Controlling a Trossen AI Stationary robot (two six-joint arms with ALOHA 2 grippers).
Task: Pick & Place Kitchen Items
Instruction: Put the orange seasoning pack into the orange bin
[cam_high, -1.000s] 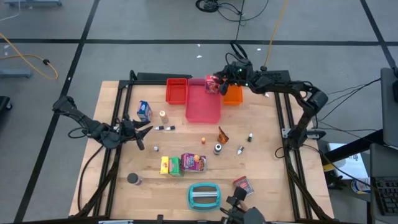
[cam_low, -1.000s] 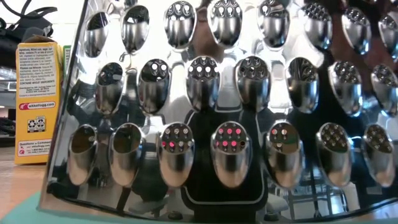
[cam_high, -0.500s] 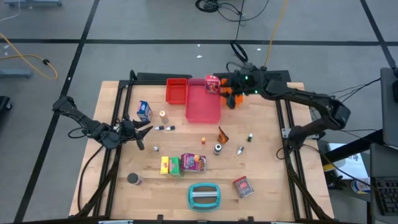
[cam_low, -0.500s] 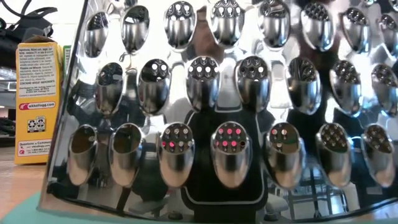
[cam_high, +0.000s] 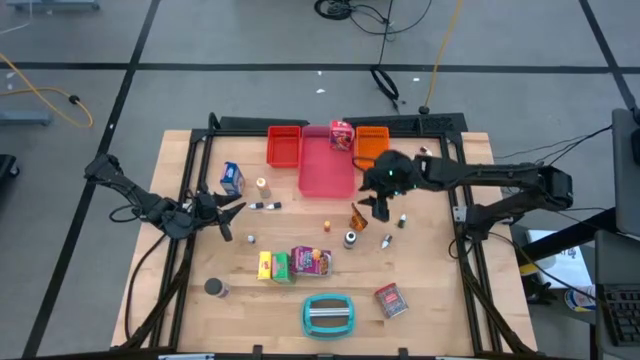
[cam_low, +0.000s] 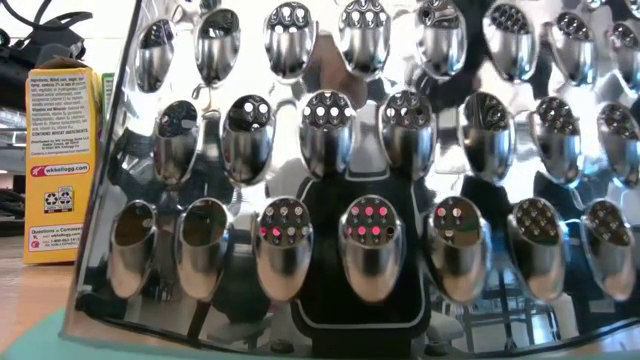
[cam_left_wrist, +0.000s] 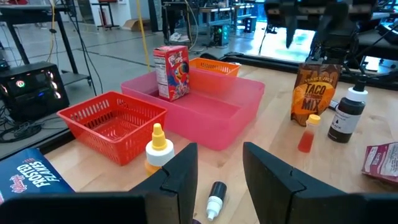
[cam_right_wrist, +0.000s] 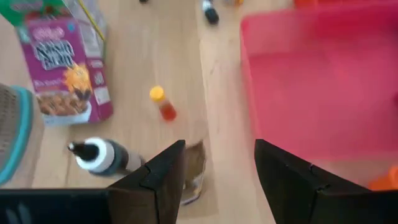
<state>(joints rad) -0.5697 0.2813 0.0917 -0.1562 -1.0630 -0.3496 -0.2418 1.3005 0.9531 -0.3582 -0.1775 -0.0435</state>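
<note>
Kitchen items lie scattered on the wooden table (cam_high: 430, 290). My right gripper (cam_high: 380, 207) hovers open over the middle right, beside the brown taco packet (cam_high: 358, 216) and above a dark bottle (cam_right_wrist: 99, 155) and a tiny yellow-capped bottle (cam_right_wrist: 163, 106). A red-white box (cam_high: 341, 135) stands upright in the pink tray (cam_high: 326, 172). My left gripper (cam_high: 228, 210) waits open at the left, and a small white-capped bottle (cam_left_wrist: 214, 202) lies just ahead of its fingers. A blue-white box (cam_high: 232, 178), yellow and green boxes (cam_high: 272, 265) and a purple box (cam_high: 311, 260) rest on the wood.
A red basket (cam_high: 283, 146) and an orange basket (cam_high: 372, 146) flank the pink tray at the far edge. A teal-and-grey grater (cam_high: 328, 313) lies near the front edge and fills the low view. A dark can (cam_high: 213, 288) and a red packet (cam_high: 390, 299) lie near the front.
My right gripper has drawn back from the red-white box in the pink tray's far corner. It has swung toward the table's near edge, past the orange basket, to above the taco packet, and its fingers tip further down. The box stays upright in the tray.
</note>
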